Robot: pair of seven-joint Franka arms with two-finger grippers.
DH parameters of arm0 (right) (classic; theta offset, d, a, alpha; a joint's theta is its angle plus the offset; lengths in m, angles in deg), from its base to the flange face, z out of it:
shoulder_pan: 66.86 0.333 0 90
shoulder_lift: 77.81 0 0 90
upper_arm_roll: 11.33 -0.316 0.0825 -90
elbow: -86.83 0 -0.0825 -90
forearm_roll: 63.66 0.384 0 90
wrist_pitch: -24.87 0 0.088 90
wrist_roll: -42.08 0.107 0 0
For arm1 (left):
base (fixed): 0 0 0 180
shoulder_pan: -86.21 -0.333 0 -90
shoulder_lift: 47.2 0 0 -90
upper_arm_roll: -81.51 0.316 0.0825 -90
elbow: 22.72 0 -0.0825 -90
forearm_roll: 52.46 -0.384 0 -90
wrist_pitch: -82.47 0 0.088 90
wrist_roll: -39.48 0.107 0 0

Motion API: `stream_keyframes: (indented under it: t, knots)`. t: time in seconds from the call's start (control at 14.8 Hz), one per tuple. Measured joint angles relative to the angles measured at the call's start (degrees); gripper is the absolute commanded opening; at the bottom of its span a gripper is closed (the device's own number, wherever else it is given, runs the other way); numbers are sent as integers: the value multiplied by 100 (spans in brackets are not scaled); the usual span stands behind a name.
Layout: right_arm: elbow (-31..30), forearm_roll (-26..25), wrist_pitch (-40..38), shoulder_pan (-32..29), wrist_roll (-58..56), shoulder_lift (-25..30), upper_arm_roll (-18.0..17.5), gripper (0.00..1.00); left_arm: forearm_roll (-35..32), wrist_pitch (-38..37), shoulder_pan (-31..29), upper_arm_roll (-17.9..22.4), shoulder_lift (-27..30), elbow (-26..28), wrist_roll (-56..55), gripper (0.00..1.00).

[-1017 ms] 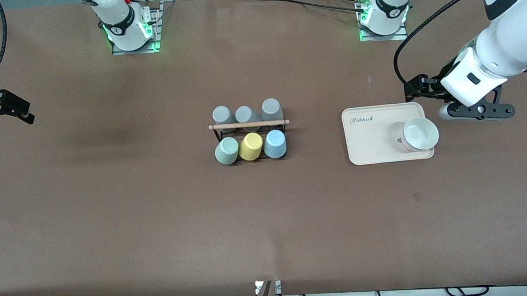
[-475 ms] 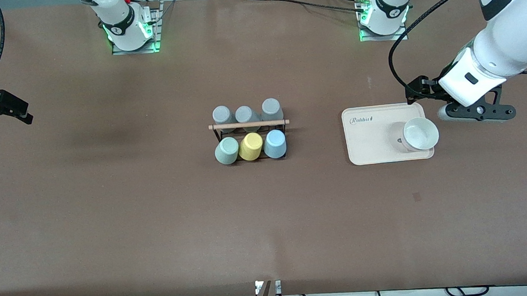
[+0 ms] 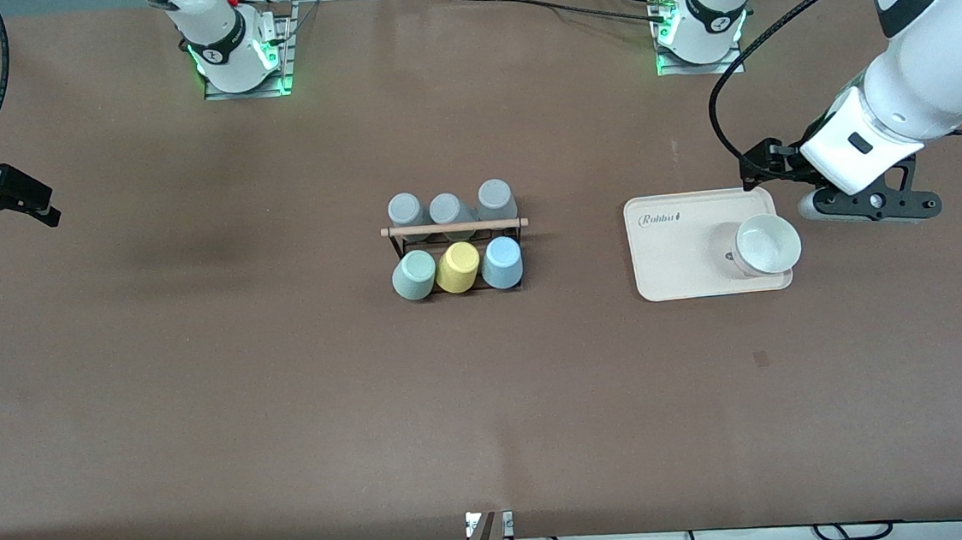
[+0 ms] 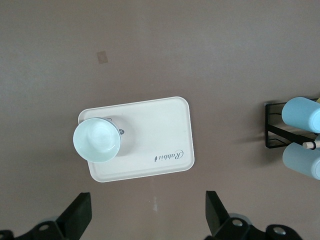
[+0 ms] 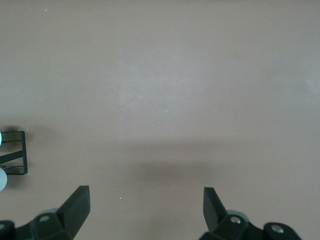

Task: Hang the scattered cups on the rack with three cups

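Observation:
The black wire rack (image 3: 454, 228) with its wooden rod stands mid-table. Three grey cups (image 3: 446, 209) sit on its side farther from the front camera. On the nearer side are the mint-green cup (image 3: 413, 274), a yellow cup (image 3: 458, 267) and the light blue cup (image 3: 502, 261), mouths down. The left wrist view catches the rack's end (image 4: 272, 127) and the blue cup (image 4: 301, 114). My left gripper (image 3: 769, 163) (image 4: 147, 215) hangs open and empty over the table by the tray's corner. My right gripper (image 3: 4, 207) (image 5: 145, 210) is open and empty over bare table at the right arm's end.
A cream tray (image 3: 677, 246) (image 4: 160, 125) lies toward the left arm's end of the table, with a white bowl (image 3: 767, 245) (image 4: 97, 141) on it. The rack's edge (image 5: 15, 152) shows in the right wrist view. Brown table surrounds everything.
Both hands shifted slightly over the first half second, the left one toward the tray's corner. They have held still since. Cups, rack, tray and bowl have not moved.

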Motion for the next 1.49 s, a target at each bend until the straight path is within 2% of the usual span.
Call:
stream_keyframes:
  t: [0.47,1.49]
  knots:
    - [0,0,0,-192,0,1,-205,100,0,-3,-2,-2,0,4,0,100]
    - [-2,0,-201,-192,-7,4,-259,100,0,-38,-5,-2,0,15,0,100]
